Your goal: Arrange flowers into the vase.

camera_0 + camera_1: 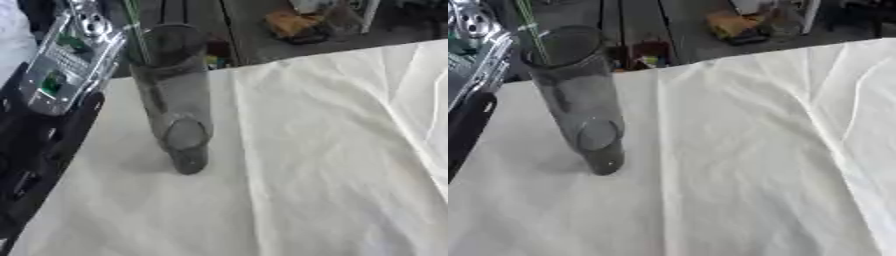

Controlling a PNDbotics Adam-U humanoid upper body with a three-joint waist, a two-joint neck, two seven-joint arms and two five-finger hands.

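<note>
Left eye view: I see my left arm (pixel 52 80) beside the clear vase (pixel 175 95), which stands on the white-clothed desk (pixel 306 165); its fingers are out of frame, so I cannot tell their state. Right eye view: a thin green stem (pixel 533 30) meets the vase rim; clutter (pixel 737 25) lies beyond the desk.

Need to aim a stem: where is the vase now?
The tall clear glass vase stands upright on the white tablecloth, left of centre, beside the robot's left arm.
</note>
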